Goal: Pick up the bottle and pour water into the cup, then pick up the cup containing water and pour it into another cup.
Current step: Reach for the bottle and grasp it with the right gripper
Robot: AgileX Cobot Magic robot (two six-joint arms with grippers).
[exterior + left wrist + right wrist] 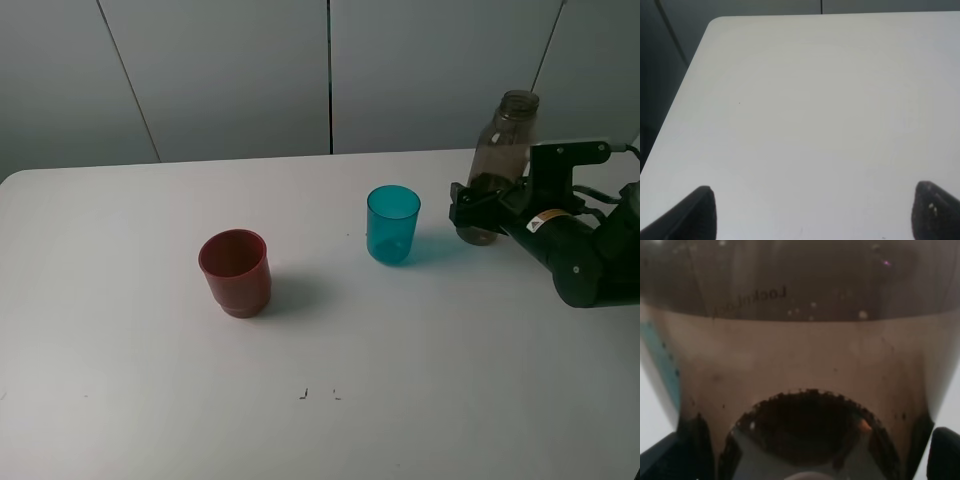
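Bottle [503,150] upright at far right of the overhead frame, uncapped, brownish and see-through, base on the table [430,380] as far as can be told. Right gripper [480,215] reaching in low from the right edge, jaws spread wide, one on each side of the bottle's lower body. In the right wrist view, bottle wall filling nearly everything, dark fingertips [662,457] at the lower corners, thin strip of white table visible beside the lower-right one. Judged not yet clamped: straddling, set for a squeeze. Low hold probably meant to leave the neck free for tipping toward the teal cup [393,225], just left of the bottle, right of frame centre, mouth up, apparently empty. Red cup [235,272] left of centre, well apart from the teal one, placed for the second pour. Left gripper [812,212] out of the overhead frame; in its own view, fingertips wide apart at the lower corners, nothing between, bare table beyond. Parked clear, likely to keep the pouring path free. First step barely begun.
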